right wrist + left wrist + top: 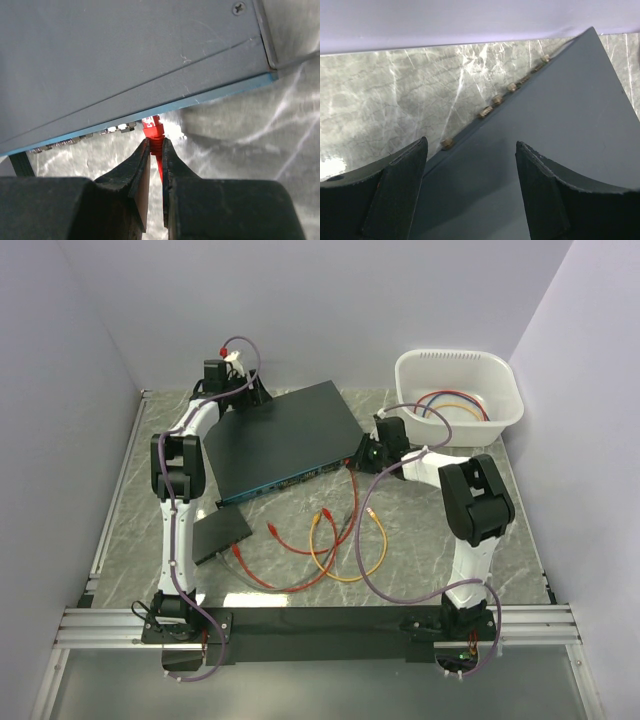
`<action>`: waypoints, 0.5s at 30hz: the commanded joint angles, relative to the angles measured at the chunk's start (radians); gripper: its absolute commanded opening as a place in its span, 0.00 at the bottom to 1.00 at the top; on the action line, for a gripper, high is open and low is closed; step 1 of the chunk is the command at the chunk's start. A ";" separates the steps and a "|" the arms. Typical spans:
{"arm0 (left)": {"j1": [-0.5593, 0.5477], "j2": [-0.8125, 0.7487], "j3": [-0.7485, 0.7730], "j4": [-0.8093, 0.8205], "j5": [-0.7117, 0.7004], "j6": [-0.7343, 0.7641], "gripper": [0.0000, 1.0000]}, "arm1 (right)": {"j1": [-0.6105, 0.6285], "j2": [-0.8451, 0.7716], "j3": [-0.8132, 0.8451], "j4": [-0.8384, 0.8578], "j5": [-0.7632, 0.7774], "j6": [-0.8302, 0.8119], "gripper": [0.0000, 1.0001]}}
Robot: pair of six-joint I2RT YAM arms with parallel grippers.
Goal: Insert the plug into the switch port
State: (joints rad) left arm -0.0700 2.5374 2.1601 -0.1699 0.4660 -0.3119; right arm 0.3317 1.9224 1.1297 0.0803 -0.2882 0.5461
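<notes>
Flat dark grey switch (285,435), teal front edge, R gripper (156,146) clamped on red plug (153,128), L gripper (470,152) apart.

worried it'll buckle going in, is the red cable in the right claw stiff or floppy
Likely floppy along its length: the yellow cable lies in a soft loop. The right claw pinches the red cable just behind its plug, so that short stub should probably push straight.

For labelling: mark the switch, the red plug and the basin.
switch (285,440), top view, middle of its dark lid.
plug (153,129), right wrist view, its red body.
basin (455,355), top view, far rim.
</notes>
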 commanded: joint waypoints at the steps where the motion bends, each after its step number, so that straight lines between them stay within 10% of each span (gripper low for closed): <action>1: -0.031 0.049 -0.002 -0.157 0.068 -0.026 0.77 | 0.003 0.000 0.131 0.381 0.017 0.052 0.00; 6: -0.031 0.049 0.000 -0.157 0.068 -0.024 0.77 | 0.001 -0.019 0.183 0.335 0.035 0.003 0.00; 15: -0.031 0.049 -0.003 -0.154 0.065 -0.026 0.77 | 0.000 -0.043 0.167 0.282 0.012 -0.023 0.51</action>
State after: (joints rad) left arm -0.0673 2.5374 2.1624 -0.1677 0.4580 -0.3084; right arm 0.3313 1.9320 1.2449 0.1844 -0.2749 0.5270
